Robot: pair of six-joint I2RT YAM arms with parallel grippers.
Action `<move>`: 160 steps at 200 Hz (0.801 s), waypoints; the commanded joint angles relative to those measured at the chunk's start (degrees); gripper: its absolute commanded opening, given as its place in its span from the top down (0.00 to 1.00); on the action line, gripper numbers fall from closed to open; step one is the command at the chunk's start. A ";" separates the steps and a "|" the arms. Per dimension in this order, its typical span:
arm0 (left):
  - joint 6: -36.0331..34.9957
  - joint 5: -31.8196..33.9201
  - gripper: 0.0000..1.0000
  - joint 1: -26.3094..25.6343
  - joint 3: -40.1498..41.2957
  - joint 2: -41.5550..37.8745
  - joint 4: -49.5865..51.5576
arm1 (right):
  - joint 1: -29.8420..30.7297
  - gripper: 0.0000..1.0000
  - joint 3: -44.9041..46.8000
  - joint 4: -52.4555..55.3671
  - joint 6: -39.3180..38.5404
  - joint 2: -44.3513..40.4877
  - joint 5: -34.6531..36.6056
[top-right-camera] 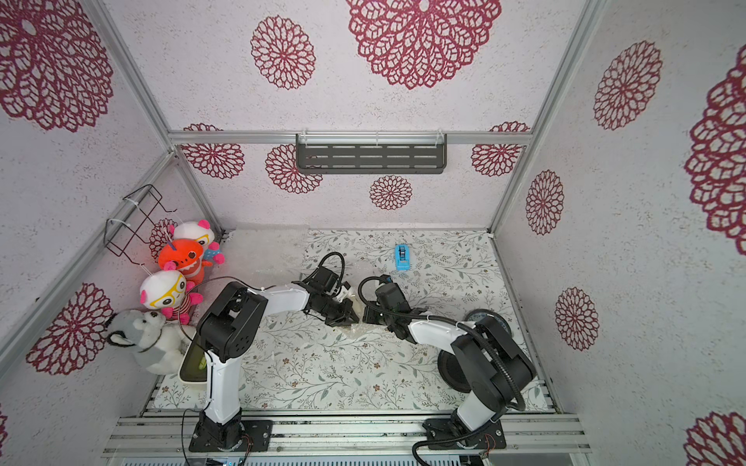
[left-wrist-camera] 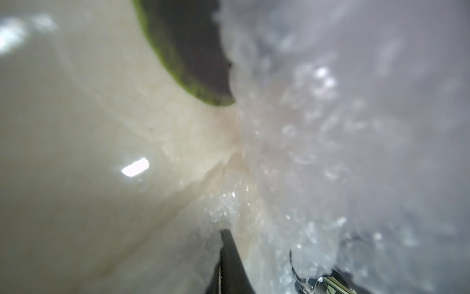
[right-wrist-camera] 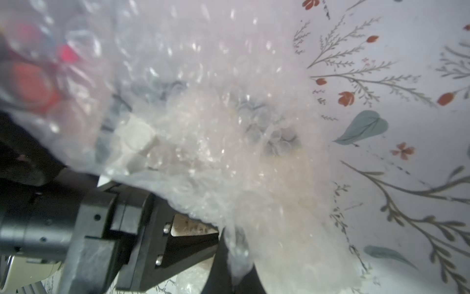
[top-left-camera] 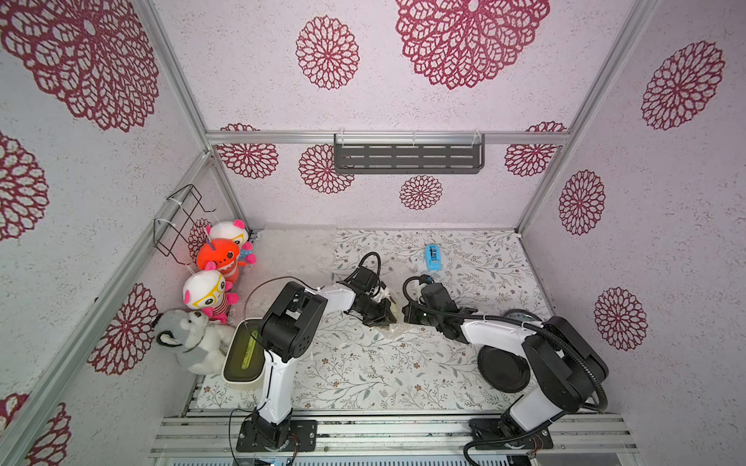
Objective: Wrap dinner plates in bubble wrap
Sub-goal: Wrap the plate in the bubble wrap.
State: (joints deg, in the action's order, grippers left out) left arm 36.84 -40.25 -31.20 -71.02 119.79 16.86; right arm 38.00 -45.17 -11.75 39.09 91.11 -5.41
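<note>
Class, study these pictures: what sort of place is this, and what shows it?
Most likely a staged robot test cell, not a real home. An aluminium frame holds wallpapered panels, the left arm and right arm are mounted on a front rail, and plush toys sit in a corner.

cream plate (left-wrist-camera: 89, 178) under crinkly clear bubble wrap (right-wrist-camera: 203, 89) mid-table; glossy black plate (top-left-camera: 502, 369) bare, flat, well apart
</note>
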 commanded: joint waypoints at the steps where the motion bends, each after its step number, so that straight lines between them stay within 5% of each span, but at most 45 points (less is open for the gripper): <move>1: 0.28 2.32 0.92 -0.53 2.73 0.86 2.16 | 0.21 1.00 -0.78 -4.28 -0.73 0.30 -4.28; 26: 1.74 2.01 0.92 0.65 2.19 2.29 0.05 | 1.47 1.00 -6.69 -5.48 -3.40 6.53 -12.65; 47: 1.79 1.48 0.91 1.21 1.16 2.42 -0.19 | 3.17 1.00 -7.63 -6.13 -3.12 10.19 -12.43; 79: 2.98 -0.25 0.74 3.50 4.02 -3.77 -2.62 | 3.07 1.00 -0.61 -7.08 1.58 11.70 -6.23; 122: 5.18 -2.56 0.51 5.44 10.03 -13.62 -10.75 | 2.87 1.00 2.68 -11.73 2.18 13.67 -10.83; 160: 7.30 6.84 0.48 2.81 8.23 -11.15 -8.52 | 3.12 1.00 2.96 -20.21 0.24 13.36 -19.42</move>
State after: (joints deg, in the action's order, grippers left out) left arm 42.17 -40.34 -26.83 -61.69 106.85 8.60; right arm 39.86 -43.11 -27.97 40.14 103.79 -16.93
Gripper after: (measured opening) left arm 0.537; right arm 0.050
